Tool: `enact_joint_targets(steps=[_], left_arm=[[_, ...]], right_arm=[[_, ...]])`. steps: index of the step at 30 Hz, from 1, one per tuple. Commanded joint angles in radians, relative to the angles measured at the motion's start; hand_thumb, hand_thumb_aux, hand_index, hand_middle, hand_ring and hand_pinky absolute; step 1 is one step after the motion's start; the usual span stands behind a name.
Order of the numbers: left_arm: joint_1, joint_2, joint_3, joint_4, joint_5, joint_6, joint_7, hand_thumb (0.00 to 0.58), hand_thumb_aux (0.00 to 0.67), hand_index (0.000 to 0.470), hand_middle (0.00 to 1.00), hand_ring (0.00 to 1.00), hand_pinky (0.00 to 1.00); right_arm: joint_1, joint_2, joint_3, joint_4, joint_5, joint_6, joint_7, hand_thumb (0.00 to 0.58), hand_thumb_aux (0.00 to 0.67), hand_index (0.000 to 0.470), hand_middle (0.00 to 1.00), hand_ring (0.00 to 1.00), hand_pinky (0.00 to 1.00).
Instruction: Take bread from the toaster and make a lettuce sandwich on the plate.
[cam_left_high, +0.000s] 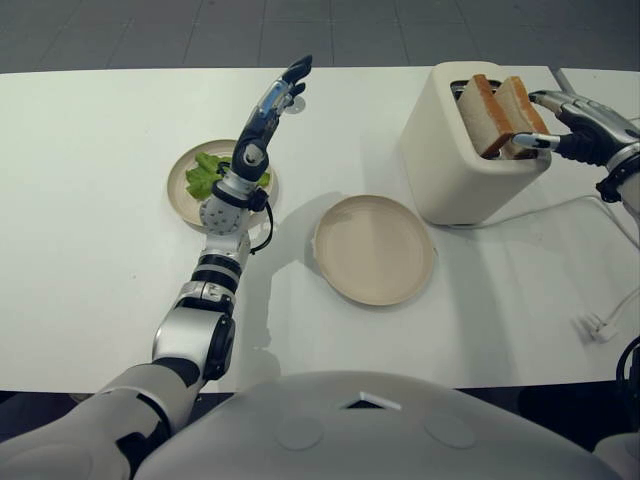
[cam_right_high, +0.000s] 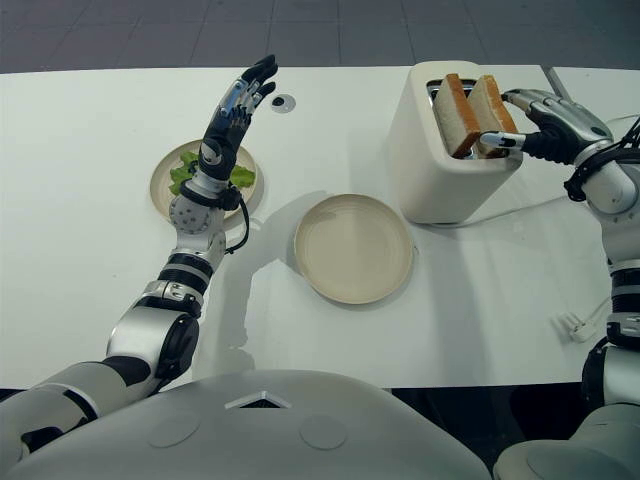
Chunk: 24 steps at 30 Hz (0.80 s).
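I am straddling the rightmost bread slice (cam_left_high: 520, 112), upright in the toaster (cam_left_high: 450, 170) at the desk's (cam_left_high: 100, 200) far right corner, with my right hand's (cam_left_high: 585, 130) fingers (cam_left_high: 538, 142); my left hand (cam_left_high: 270, 105) is hovering open, well apart.

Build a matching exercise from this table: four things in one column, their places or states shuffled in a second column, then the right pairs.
Things
1. bread slices
2. lettuce
3. middle plate
4. left hand

Places or states
A. empty, beside the toaster
B. raised above the table, fingers straight
C. lying on the small plate
D. standing in the toaster's slots

Pairs: 1-D, 2-C, 3-A, 4-B
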Motion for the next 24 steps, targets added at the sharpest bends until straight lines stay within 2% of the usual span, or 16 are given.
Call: enact_joint_targets(steps=[1, 3, 5, 6, 7, 9, 11, 12, 14, 15, 16, 19, 24], left_arm=[[-0.017, 0.001, -0.001, 0.019, 0.007, 0.005, -0.002, 0.000, 0.000, 0.000, 0.00, 0.00, 0.00], [-0.018, 0.002, -0.001, 0.026, 0.011, 0.001, 0.000, 0.000, 0.000, 0.000, 0.00, 0.00, 0.00], [-0.019, 0.003, 0.000, 0.030, 0.014, -0.002, 0.002, 0.000, 0.000, 0.000, 0.00, 0.00, 0.00], [-0.020, 0.004, 0.000, 0.032, 0.015, -0.004, 0.003, 0.000, 0.000, 0.000, 0.00, 0.00, 0.00], [-0.021, 0.005, 0.001, 0.034, 0.016, -0.006, 0.004, 0.000, 0.000, 0.000, 0.00, 0.00, 0.00], [-0.021, 0.007, 0.000, 0.038, 0.023, -0.011, 0.009, 0.000, 0.000, 0.000, 0.00, 0.00, 0.00], [-0.022, 0.009, 0.000, 0.043, 0.030, -0.015, 0.014, 0.000, 0.000, 0.000, 0.00, 0.00, 0.00], [-0.023, 0.010, 0.001, 0.045, 0.032, -0.017, 0.015, 0.000, 0.000, 0.000, 0.00, 0.00, 0.00], [-0.024, 0.011, 0.002, 0.048, 0.035, -0.019, 0.019, 0.000, 0.000, 0.000, 0.00, 0.00, 0.00], [-0.024, 0.011, 0.002, 0.049, 0.037, -0.019, 0.020, 0.000, 0.000, 0.000, 0.00, 0.00, 0.00], [-0.023, 0.012, 0.000, 0.048, 0.037, -0.019, 0.020, 0.000, 0.000, 0.000, 0.00, 0.00, 0.00], [-0.022, 0.011, -0.002, 0.046, 0.038, -0.020, 0.021, 0.000, 0.000, 0.000, 0.00, 0.00, 0.00], [-0.022, 0.012, -0.003, 0.049, 0.038, -0.020, 0.020, 0.000, 0.000, 0.000, 0.00, 0.00, 0.00]], right_arm=[[-0.054, 0.017, 0.015, 0.000, 0.003, 0.006, -0.055, 0.579, 0.649, 0.455, 0.00, 0.00, 0.00], [-0.064, 0.021, 0.021, -0.008, 0.010, -0.003, -0.071, 0.580, 0.670, 0.470, 0.00, 0.00, 0.00], [-0.076, 0.027, 0.016, -0.015, 0.032, -0.021, -0.095, 0.580, 0.670, 0.470, 0.15, 0.15, 0.15], [-0.085, 0.030, 0.009, -0.019, 0.048, -0.028, -0.106, 0.580, 0.670, 0.470, 0.30, 0.30, 0.30], [-0.090, 0.033, 0.006, -0.020, 0.061, -0.033, -0.110, 0.580, 0.670, 0.470, 0.37, 0.37, 0.37], [-0.091, 0.034, 0.009, -0.009, 0.079, -0.042, -0.106, 0.580, 0.670, 0.470, 0.65, 0.65, 0.65], [-0.094, 0.042, 0.010, 0.006, 0.101, -0.051, -0.102, 0.580, 0.670, 0.470, 0.84, 0.84, 0.84], [-0.097, 0.044, 0.012, 0.009, 0.110, -0.046, -0.096, 0.580, 0.670, 0.470, 0.84, 0.84, 0.84], [-0.093, 0.042, 0.014, 0.020, 0.111, -0.032, -0.096, 0.580, 0.670, 0.470, 0.67, 0.67, 0.67], [-0.090, 0.038, 0.012, 0.024, 0.108, -0.024, -0.098, 0.558, 0.539, 0.378, 0.35, 0.35, 0.35], [-0.081, 0.028, 0.002, 0.022, 0.107, -0.016, -0.102, 0.000, 0.000, 0.000, 0.00, 0.00, 0.00], [-0.042, -0.023, -0.036, 0.021, 0.115, 0.000, -0.091, 0.000, 0.000, 0.000, 0.00, 0.00, 0.00], [0.076, -0.093, -0.063, -0.013, 0.169, -0.044, 0.007, 0.000, 0.000, 0.000, 0.00, 0.00, 0.00]])
